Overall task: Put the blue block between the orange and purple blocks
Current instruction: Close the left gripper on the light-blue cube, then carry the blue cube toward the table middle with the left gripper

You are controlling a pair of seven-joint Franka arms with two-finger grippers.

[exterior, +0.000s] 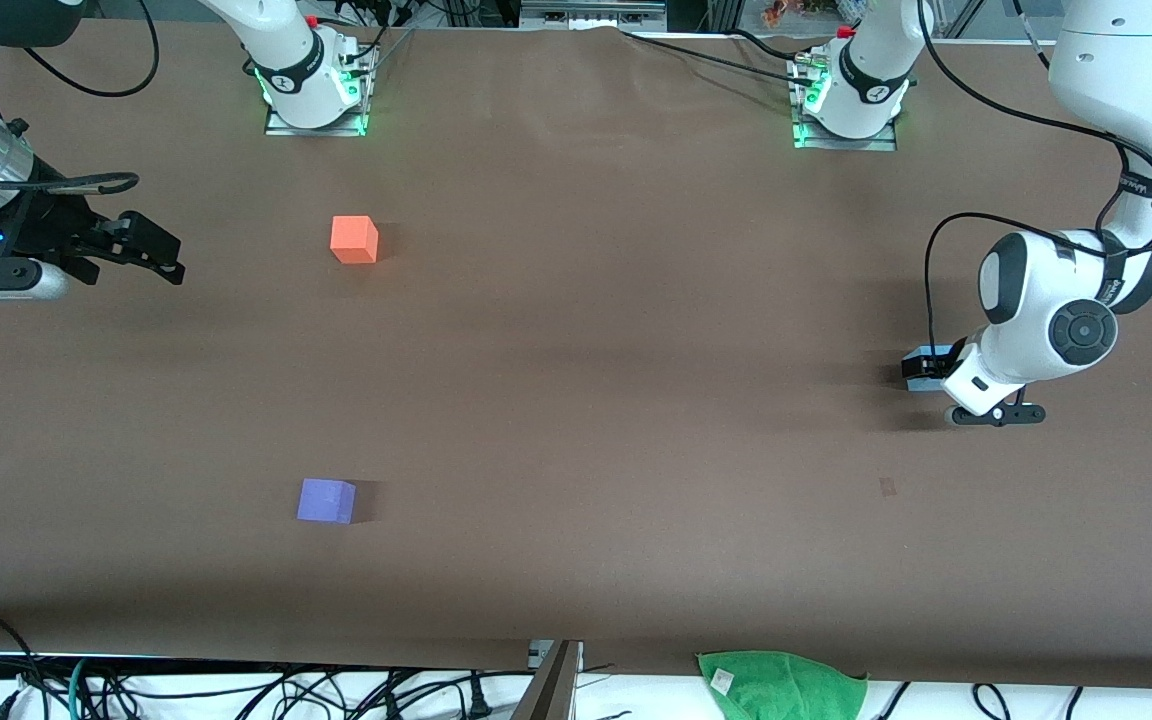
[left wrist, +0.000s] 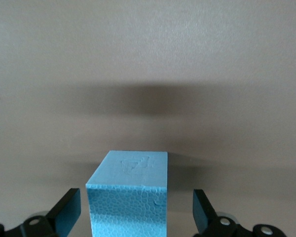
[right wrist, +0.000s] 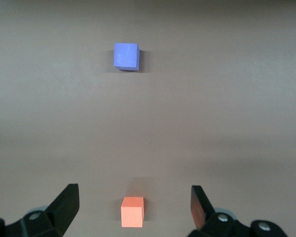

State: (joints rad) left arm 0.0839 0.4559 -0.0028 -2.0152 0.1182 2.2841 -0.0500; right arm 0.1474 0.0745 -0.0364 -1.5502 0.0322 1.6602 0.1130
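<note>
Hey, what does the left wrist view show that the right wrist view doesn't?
Only the left wrist view shows the blue block, sitting between the open fingers of the left gripper, with a gap on each side. Only the right wrist view shows the orange block and the purple block, apart from each other on the table, with the right gripper open above the table, holding nothing. Both views share the bare brown table and a pair of open black fingers.

left hand (left wrist: 137, 212) low, fingers spread, right hand (right wrist: 134, 210) raised, open
</note>
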